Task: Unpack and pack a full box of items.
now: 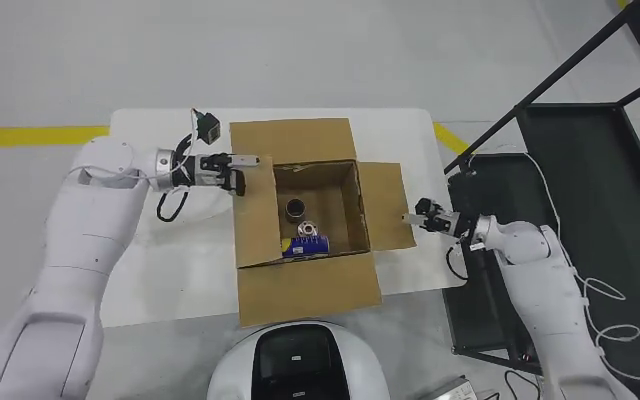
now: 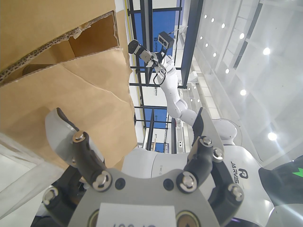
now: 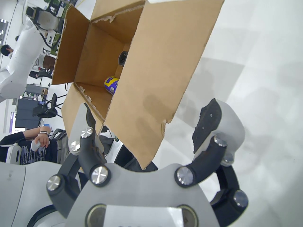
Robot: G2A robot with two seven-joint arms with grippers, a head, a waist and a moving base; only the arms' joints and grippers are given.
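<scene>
White table (image 1: 160, 290) on a pale grey floor, yellow stripe (image 1: 40, 135) beyond the box's far-left corner.

Cardboard box (image 1: 293, 140): brown corrugated, upright at mid-table, top open, all four flaps folded outward, ragged tears along the flap creases, plain inner walls (image 3: 99, 48).

Contents: dark round container (image 1: 296, 209), standing mouth-up near the box's middle; blue and yellow can (image 1: 303, 247), lying on its side against the box's near wall, also seen past the side flap (image 3: 111, 85).

Left gripper (image 1: 243, 172): level with the box's left flap, fingers spread wide (image 2: 129, 114), clamped on nothing.

Right gripper (image 1: 420, 215): at the outer edge of the box's right flap, fingers apart (image 3: 148, 109), flap corner between them, ungripped.

Black rack (image 1: 560, 220): off the table, right of the box.
</scene>
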